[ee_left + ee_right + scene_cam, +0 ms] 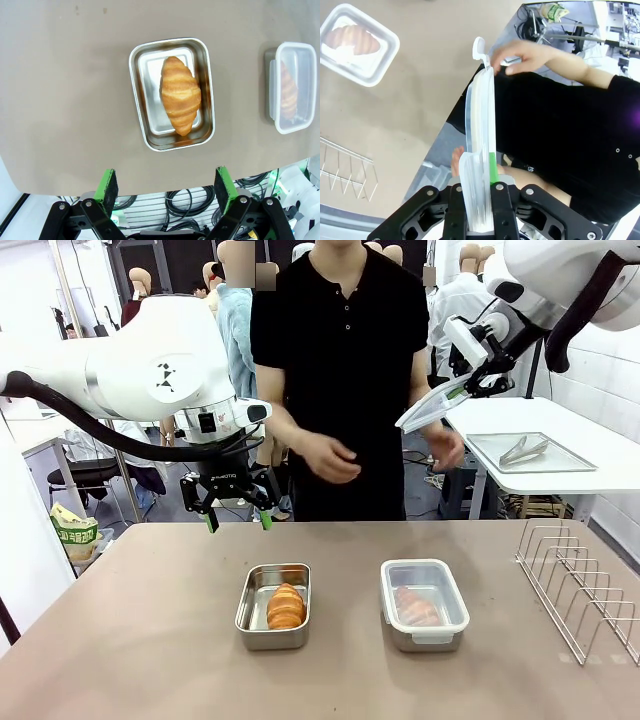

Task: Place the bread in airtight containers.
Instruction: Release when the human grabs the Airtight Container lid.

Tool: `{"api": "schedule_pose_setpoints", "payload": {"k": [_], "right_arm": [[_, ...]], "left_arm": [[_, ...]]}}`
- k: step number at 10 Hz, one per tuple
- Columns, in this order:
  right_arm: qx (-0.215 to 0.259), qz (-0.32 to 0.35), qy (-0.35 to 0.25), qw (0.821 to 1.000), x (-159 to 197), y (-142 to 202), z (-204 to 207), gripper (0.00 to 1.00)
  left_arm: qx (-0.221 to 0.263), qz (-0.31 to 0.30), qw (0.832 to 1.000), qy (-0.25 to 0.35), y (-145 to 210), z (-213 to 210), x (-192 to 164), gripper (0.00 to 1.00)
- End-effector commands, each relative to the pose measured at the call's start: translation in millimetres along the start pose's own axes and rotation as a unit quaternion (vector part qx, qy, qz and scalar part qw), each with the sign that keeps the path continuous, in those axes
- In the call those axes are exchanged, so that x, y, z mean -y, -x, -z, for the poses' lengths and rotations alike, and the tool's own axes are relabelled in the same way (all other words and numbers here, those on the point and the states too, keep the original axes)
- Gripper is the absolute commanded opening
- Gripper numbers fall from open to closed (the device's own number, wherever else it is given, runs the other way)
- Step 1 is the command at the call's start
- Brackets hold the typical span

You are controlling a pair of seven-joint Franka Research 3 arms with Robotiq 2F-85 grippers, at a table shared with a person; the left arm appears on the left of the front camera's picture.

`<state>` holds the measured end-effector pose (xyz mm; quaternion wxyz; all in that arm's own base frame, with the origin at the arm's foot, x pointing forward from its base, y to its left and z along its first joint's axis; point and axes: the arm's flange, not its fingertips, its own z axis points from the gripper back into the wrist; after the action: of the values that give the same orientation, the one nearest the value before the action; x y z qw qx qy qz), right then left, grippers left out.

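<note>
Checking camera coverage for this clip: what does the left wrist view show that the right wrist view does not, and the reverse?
Left wrist view alone: the open left gripper, empty, above the uncovered steel tin holding a croissant roll.

Right wrist view alone: the right gripper shut on a clear white-rimmed lid held edge-on, the person's hand at its far tab, and part of the wire rack.

Both: the lidded tin with the second roll visible through its lid, on the brown table.
</note>
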<state>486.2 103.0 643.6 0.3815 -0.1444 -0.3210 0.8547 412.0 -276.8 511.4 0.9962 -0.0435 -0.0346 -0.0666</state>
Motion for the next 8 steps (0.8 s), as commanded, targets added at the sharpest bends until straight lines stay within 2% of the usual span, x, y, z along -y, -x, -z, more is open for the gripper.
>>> {"api": "schedule_pose_setpoints", "payload": {"k": [1, 8], "right_arm": [[0.007, 0.001, 0.005, 1.0, -5.2, -2.2, -1.0, 0.0], [0.007, 0.001, 0.005, 1.0, -5.2, -2.2, -1.0, 0.0]], "left_arm": [[0.001, -0.001, 1.0, -0.002, 1.3, -1.0, -1.4, 1.0], [0.001, -0.001, 1.0, -0.002, 1.3, -1.0, -1.4, 1.0]]}}
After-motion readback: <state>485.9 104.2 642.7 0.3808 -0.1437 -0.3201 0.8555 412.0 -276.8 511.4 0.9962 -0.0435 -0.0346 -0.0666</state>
